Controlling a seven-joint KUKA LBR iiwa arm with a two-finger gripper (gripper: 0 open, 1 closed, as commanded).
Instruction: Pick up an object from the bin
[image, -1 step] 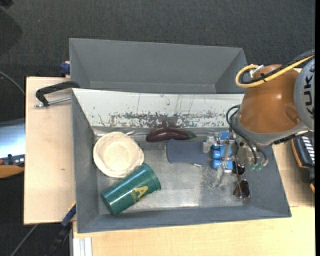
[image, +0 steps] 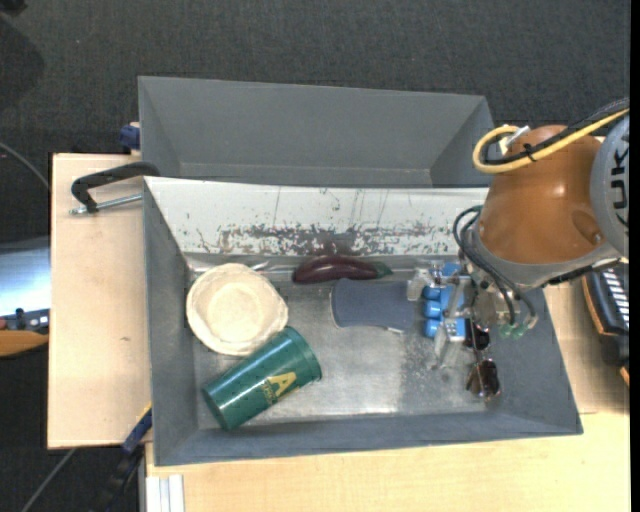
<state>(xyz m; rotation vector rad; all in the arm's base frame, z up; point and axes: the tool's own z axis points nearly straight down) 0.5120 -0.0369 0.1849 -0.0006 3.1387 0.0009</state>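
One claw (image: 446, 345) hangs low at the right side of the bin (image: 168, 340), and I cannot tell if it is open or shut. Just to its left, near the back wall, lies a grey-blue cup (image: 368, 307). It looks light and hard, maybe slippery; pinch its rim

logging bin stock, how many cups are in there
2: green cup on its side, front left; blue-grey cup mid-bin, left of the gripper. The arm may hide others.
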